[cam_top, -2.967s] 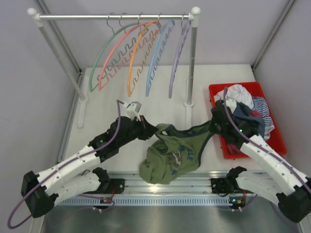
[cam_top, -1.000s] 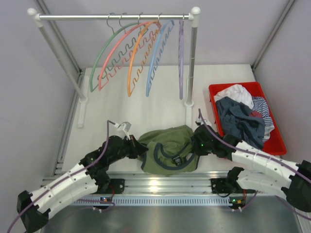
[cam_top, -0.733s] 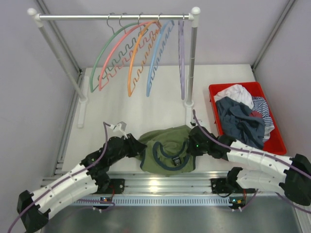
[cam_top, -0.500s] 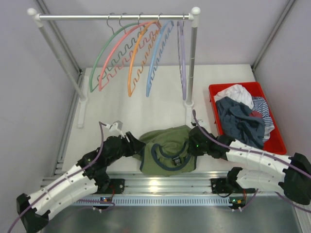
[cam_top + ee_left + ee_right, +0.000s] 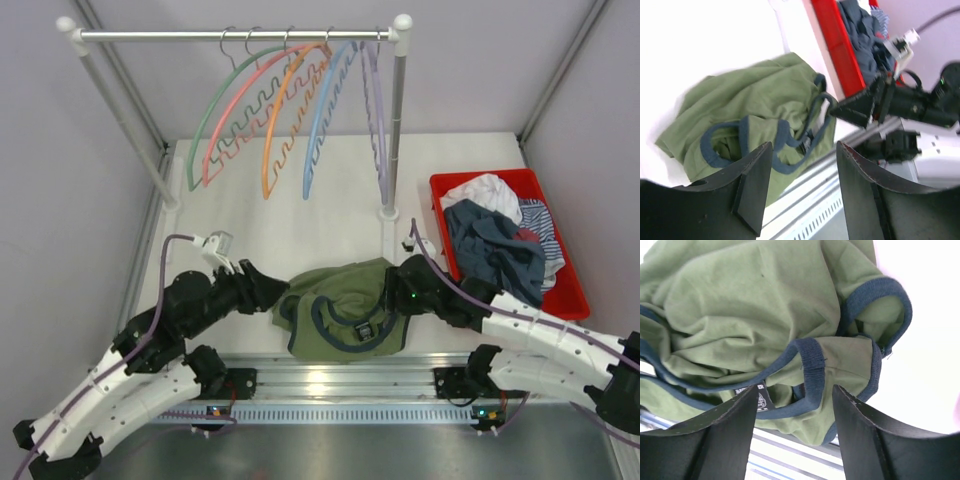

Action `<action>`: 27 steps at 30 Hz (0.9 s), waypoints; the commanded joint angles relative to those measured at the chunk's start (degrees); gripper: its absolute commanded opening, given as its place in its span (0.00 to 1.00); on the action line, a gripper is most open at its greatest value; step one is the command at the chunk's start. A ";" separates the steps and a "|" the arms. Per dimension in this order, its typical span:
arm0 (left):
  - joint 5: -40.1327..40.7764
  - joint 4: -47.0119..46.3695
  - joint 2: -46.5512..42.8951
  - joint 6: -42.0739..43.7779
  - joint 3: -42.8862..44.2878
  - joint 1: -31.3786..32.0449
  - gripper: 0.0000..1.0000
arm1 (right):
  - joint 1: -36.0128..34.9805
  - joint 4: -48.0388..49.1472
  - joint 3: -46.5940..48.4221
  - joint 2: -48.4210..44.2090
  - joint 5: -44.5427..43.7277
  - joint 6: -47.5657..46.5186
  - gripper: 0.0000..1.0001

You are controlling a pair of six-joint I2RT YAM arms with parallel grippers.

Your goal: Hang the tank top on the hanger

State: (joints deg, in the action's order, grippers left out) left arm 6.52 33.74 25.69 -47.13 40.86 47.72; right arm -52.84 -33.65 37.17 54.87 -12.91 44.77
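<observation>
Shirt first: the tank top point(image 5: 345, 315) lies bunched on the worktop point(image 5: 300, 215) near its front edge, between my two arms, long side running left to right. My left tool point(image 5: 268, 291) stands open just beside its left end, my right tool point(image 5: 402, 296) open over its right end, neither gripping anything. The hanger point(image 5: 213, 112) hangs far back-left on the rail point(image 5: 200, 35), nearer my left arm, with bare worktop between; the red bin point(image 5: 572, 285) crowds the right.

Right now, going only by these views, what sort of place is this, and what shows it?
Probably a robot lab's laundry-handling test cell: a white clothes rail holding coloured hangers, a red bin of garments, and a left arm and right arm bolted at the table edge by an olive tank top.
</observation>
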 commanded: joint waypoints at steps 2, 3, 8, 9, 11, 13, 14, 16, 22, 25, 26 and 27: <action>-12.72 -0.15 -0.38 6.87 6.50 -0.18 0.59 | -0.86 -1.68 3.44 -2.84 -2.21 -0.47 0.64; -14.24 -0.51 -0.03 7.75 8.08 -0.18 0.59 | -0.86 -1.86 3.61 -2.84 -2.38 -0.48 0.65; -13.65 -3.14 3.57 13.63 20.20 -0.18 0.59 | -0.86 -2.12 4.58 -3.19 -2.21 -1.18 0.65; -11.29 -3.59 4.79 14.95 22.31 -0.18 0.59 | -0.86 -1.95 4.93 -3.19 -2.30 -1.44 0.65; -7.25 -3.33 9.45 19.33 29.25 -0.09 0.61 | -0.78 -1.77 5.28 -3.11 -2.47 -2.23 0.66; -0.67 -2.98 15.05 22.77 37.04 -0.17 0.69 | -0.77 -1.86 5.98 -2.75 -2.74 -2.85 0.66; 1.80 -3.06 16.92 26.10 39.71 -0.18 0.70 | -0.69 -1.77 6.33 -2.40 -2.65 -3.46 0.66; 9.77 -4.11 22.00 31.45 47.07 -0.18 0.70 | -0.60 -1.77 6.69 -2.05 -2.65 -4.16 0.66; 29.13 -12.45 33.36 48.41 58.89 -0.18 0.76 | 0.28 -0.98 6.95 -1.08 -1.25 -7.24 0.66; 38.02 -17.56 38.54 56.24 61.60 -0.26 0.83 | 0.72 -0.36 7.13 -0.29 0.33 -8.30 0.66; 38.12 -17.04 39.77 57.06 62.84 -0.70 0.84 | 0.72 -0.10 7.22 0.23 0.86 -8.91 0.66; 37.52 -15.82 42.31 57.07 64.24 -2.79 0.84 | 0.81 0.33 7.22 0.50 1.21 -9.35 0.66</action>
State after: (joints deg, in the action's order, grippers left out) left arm 35.99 21.89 63.61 0.43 101.60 47.07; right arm -52.38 -35.35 41.69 54.63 -12.88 37.98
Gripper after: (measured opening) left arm 0.837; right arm 0.660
